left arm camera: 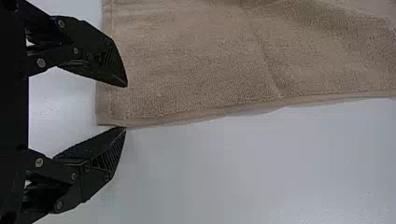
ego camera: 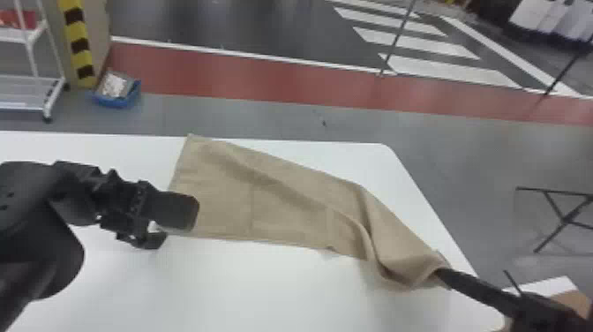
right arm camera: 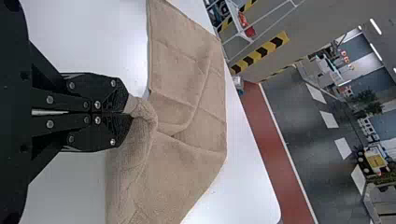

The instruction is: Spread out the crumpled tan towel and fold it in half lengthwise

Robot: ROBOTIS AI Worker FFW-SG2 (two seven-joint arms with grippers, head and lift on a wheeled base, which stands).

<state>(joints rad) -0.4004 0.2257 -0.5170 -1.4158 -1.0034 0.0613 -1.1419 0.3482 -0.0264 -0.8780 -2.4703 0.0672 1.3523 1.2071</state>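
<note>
The tan towel [ego camera: 282, 203] lies stretched across the table from back left to front right, with long folds along it. My left gripper [ego camera: 174, 227] is over its near left corner; in the left wrist view this gripper [left arm camera: 126, 107] stands open, its two fingertips on either side of the towel's [left arm camera: 196, 60] corner edge. At the towel's right end my right gripper [ego camera: 441, 274] holds it. In the right wrist view the right gripper [right arm camera: 128, 113] is shut on a bunched part of the towel [right arm camera: 187, 93], which is raised and twisted there.
The white table [ego camera: 220, 287] has its right edge just beyond the towel. On the floor behind stand a blue bin [ego camera: 115, 99] and a white rack [ego camera: 26, 90] at the left. A black folding stand [ego camera: 562, 216] is off to the right.
</note>
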